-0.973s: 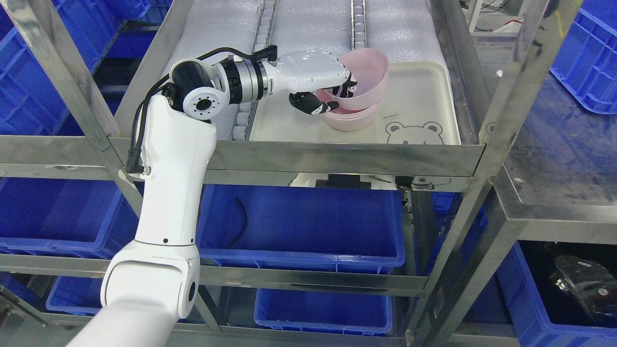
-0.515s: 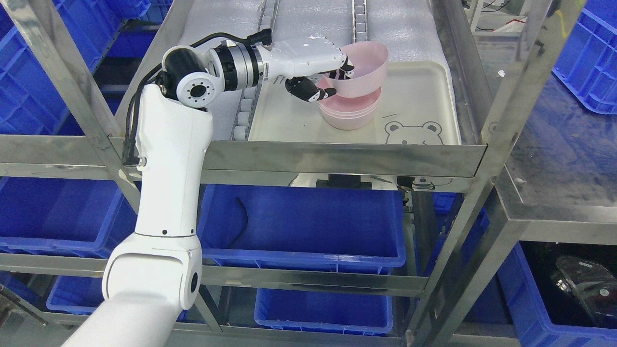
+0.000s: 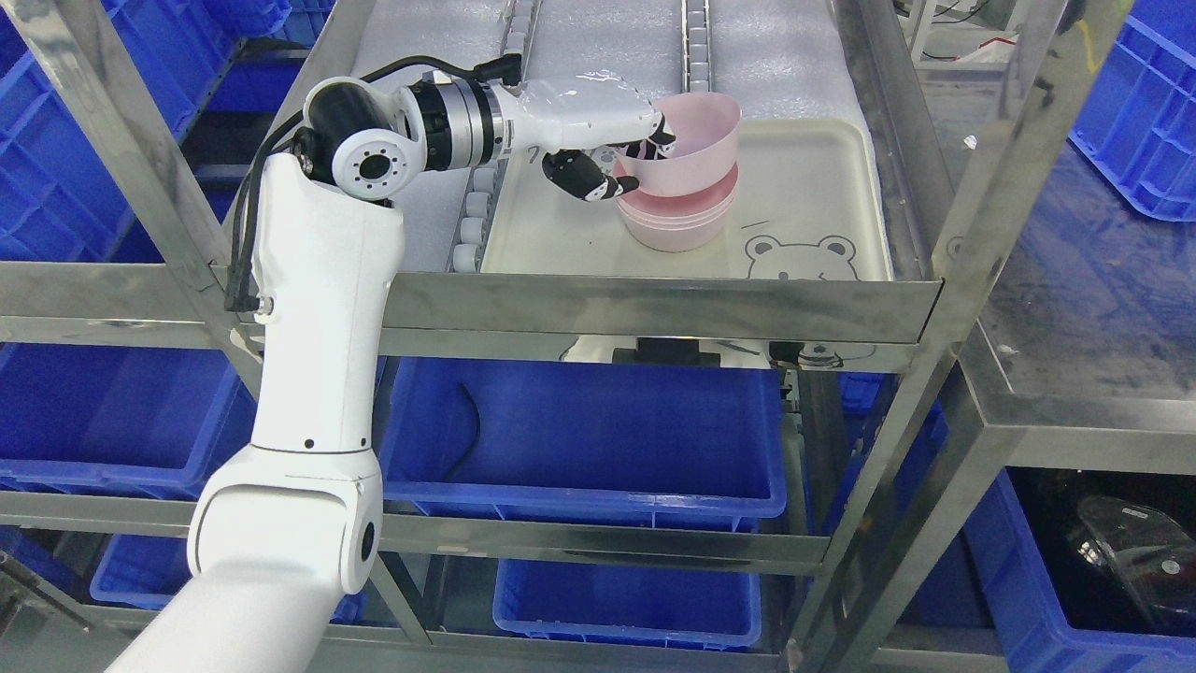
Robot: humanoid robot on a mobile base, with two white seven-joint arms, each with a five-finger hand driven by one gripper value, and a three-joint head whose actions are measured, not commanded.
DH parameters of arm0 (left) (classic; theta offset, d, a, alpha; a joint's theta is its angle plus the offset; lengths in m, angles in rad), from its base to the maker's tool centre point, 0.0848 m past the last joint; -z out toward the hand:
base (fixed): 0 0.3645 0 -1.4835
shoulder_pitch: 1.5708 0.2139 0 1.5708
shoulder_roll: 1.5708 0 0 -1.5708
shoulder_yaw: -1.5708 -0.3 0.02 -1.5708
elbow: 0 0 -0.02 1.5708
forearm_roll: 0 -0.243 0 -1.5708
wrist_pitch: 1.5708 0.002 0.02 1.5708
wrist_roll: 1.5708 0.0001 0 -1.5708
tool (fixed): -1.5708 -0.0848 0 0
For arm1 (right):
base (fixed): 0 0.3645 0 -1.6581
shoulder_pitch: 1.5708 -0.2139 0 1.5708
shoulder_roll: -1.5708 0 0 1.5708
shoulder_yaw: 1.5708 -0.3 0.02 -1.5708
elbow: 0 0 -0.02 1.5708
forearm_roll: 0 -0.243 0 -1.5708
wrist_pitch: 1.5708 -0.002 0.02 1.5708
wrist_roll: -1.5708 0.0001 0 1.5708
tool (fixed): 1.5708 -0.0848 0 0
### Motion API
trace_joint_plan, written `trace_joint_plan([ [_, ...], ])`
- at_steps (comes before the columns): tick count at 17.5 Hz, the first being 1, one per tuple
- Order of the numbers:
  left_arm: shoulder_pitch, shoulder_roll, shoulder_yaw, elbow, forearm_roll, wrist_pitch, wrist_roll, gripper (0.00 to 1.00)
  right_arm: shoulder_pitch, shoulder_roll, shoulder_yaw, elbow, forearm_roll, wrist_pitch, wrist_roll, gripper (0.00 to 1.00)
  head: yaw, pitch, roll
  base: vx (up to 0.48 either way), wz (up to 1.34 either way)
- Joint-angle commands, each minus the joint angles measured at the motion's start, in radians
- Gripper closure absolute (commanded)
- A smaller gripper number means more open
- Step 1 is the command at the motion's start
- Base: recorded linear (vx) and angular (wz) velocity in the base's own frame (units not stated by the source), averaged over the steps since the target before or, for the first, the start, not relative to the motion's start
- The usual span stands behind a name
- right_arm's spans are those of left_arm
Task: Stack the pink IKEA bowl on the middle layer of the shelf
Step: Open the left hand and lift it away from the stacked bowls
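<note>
My left hand [image 3: 628,166] reaches across the shelf and grips the near-left rim of a pink bowl [image 3: 696,150], fingers inside and thumb outside. The held bowl is tilted and sits just above a stack of pink bowls [image 3: 680,217], its lower edge at the stack's rim. The stack stands on a cream tray [image 3: 822,187] printed with a bear face. The right arm does not show.
The tray lies on a steel shelf [image 3: 654,308] with white foam and roller strips [image 3: 481,201] behind it. Steel posts [image 3: 972,234] frame the opening. Blue crates [image 3: 598,439] fill the lower layers and both sides.
The left hand has lifted the held bowl slightly and shifted it left and back; the bowl stands more level than a second ago. The stack below stays in place.
</note>
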Motion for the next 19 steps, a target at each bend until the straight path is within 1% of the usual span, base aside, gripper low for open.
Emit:
trace_joint_plan([
  [1,0.0,0.043,-0.064,0.007,0.003,0.007,-0.003,0.97,0.005,-0.017,0.0,-0.017,0.0,0.0,0.0,0.0,0.0,0.0,0.0,0.0,0.0],
  [3,0.008,0.037,-0.065,0.008,0.008,0.007,-0.003,0.96,0.005,-0.017,0.0,-0.017,0.0,0.0,0.0,0.0,0.0,0.0,0.0,0.0,0.0],
  [4,0.011,0.036,-0.067,0.008,0.005,0.007,-0.001,0.93,0.003,-0.017,0.0,-0.017,0.0,0.0,0.0,0.0,0.0,0.0,0.0,0.0,0.0],
  [5,0.013,0.037,-0.075,0.008,-0.001,0.007,-0.001,0.83,0.003,-0.017,0.0,-0.017,0.0,0.0,0.0,0.0,0.0,0.0,0.0,0.0,0.0],
  [6,0.013,0.039,-0.079,0.008,-0.003,0.009,0.002,0.64,0.003,-0.017,0.0,-0.017,0.0,0.0,0.0,0.0,0.0,0.0,0.0,0.0,0.0],
  [7,0.014,0.042,-0.076,0.008,-0.003,0.01,0.008,0.51,0.003,-0.017,0.0,-0.017,0.0,0.0,0.0,0.0,0.0,0.0,0.0,0.0,0.0],
  [8,0.013,0.031,-0.058,0.008,0.002,0.012,0.016,0.46,0.005,-0.017,0.0,-0.017,0.0,0.0,0.0,0.0,0.0,0.0,0.0,0.0,0.0],
  [10,0.005,0.016,0.028,0.002,0.017,0.01,0.049,0.31,0.005,-0.017,0.0,-0.017,0.0,0.0,0.0,0.0,0.0,0.0,0.0,0.0,0.0],
  [11,-0.001,-0.001,0.066,-0.003,0.043,0.01,0.062,0.26,0.003,-0.017,0.0,-0.017,0.0,0.0,0.0,0.0,0.0,0.0,0.0,0.0,0.0],
  [12,-0.019,-0.019,0.092,-0.009,0.104,0.01,0.068,0.26,0.003,-0.017,0.0,-0.017,0.0,0.0,0.0,0.0,0.0,0.0,0.0,0.0,0.0],
  [14,-0.044,-0.019,0.134,-0.022,0.252,0.013,0.089,0.26,0.003,-0.017,0.0,-0.017,0.0,0.0,0.0,0.0,0.0,0.0,0.0,0.0,0.0],
  [16,-0.027,-0.019,0.126,-0.1,0.357,0.028,0.111,0.25,0.005,-0.017,0.0,-0.017,0.0,0.0,0.0,0.0,0.0,0.0,0.0,0.0,0.0],
  [17,0.005,-0.019,0.091,-0.163,0.402,0.056,0.122,0.25,0.005,-0.017,0.0,-0.017,0.0,0.0,0.0,0.0,0.0,0.0,0.0,0.0,0.0],
  [18,0.06,-0.019,0.008,-0.221,0.452,0.085,0.143,0.24,0.003,-0.017,0.0,-0.017,0.0,0.0,0.0,0.0,0.0,0.0,0.0,0.0,0.0],
  [19,0.107,-0.019,-0.062,-0.269,0.488,0.093,0.18,0.24,0.003,-0.017,0.0,-0.017,0.0,0.0,0.0,0.0,0.0,0.0,0.0,0.0,0.0],
])
